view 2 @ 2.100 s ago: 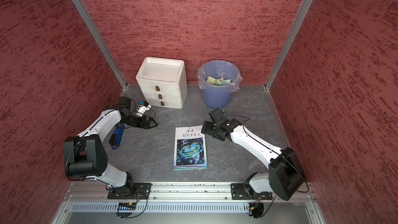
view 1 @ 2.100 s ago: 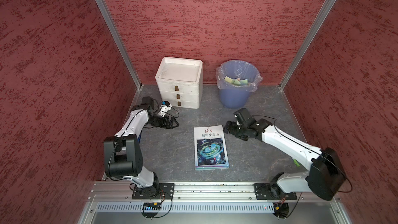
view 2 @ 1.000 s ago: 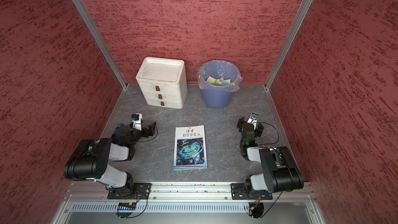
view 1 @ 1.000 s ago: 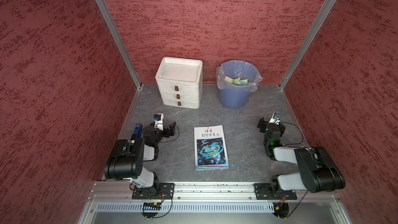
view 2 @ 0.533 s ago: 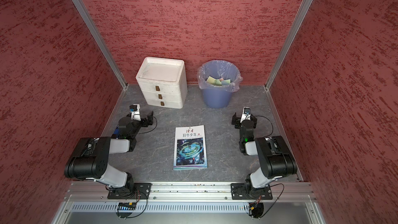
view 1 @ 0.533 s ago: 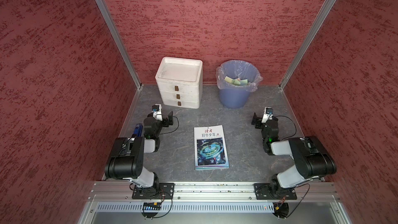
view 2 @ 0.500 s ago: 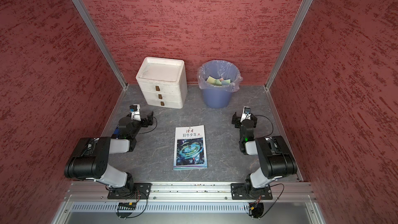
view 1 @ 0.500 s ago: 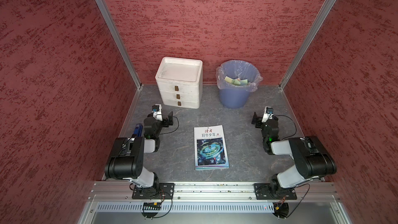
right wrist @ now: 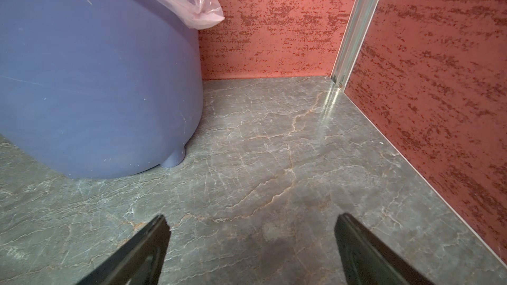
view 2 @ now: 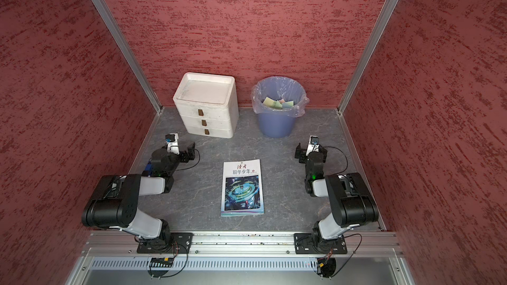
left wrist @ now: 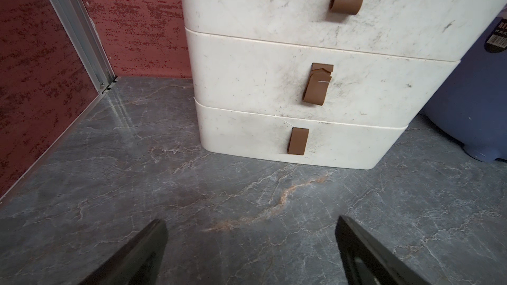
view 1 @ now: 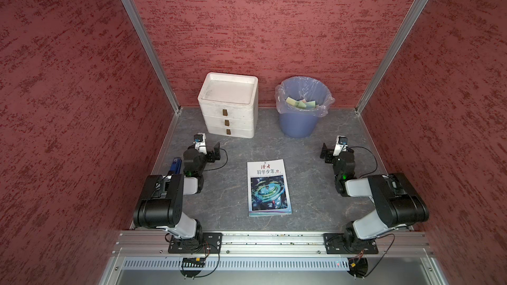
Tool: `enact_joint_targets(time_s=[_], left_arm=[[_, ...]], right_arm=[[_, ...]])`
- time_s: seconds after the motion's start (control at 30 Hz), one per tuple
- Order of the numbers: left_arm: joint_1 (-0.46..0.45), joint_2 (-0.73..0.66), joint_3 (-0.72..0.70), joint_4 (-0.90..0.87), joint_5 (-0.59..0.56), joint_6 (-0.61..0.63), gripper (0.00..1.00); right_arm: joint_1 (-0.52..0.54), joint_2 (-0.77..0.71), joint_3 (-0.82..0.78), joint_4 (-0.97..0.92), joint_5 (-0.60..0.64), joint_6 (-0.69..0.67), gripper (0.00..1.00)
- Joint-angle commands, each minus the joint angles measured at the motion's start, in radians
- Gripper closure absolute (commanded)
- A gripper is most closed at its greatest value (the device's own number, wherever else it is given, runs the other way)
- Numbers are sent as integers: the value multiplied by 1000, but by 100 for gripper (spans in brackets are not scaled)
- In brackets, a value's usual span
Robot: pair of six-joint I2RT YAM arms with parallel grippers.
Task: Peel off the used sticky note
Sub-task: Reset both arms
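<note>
"Sticky note (view 1: 291,100): where is it?"

"In both top views no note shows on the cover of the book (view 1: 269,187). The only ones I see lie loose in the lined blue bin (view 1: 297,126) at the back. So I judge the peeling done and the sheet binned, though I can't say which sheet was the used one."

"Anything left?"

"Little, as I read it. Both grippers sit low and well apart from the book. The left gripper (left wrist: 251,222) has its jaws spread wide over bare tabletop (left wrist: 192,187), facing the drawer unit (left wrist: 301,78), and holds nothing. The right gripper (right wrist: 252,217) is just as wide and empty, beside the bin."

"Counts?"

"One book, one bin, one drawer unit of three drawers, two grippers. One small blue object (view 1: 175,165) lies near the left gripper. Notes in the bin: perhaps four or five pastel sheets, but they overlap and are too small to count surely."
</note>
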Motion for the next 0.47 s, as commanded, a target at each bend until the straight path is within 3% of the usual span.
enact_joint_targets(time_s=[0.0, 0.43], left_arm=[[4, -6, -2, 1, -5, -6, 0], [-4, -6, -3, 1, -20, -4, 0]], right_arm=[[-9, -9, 8, -4, -15, -5, 1], [-9, -9, 8, -5, -16, -5, 1]])
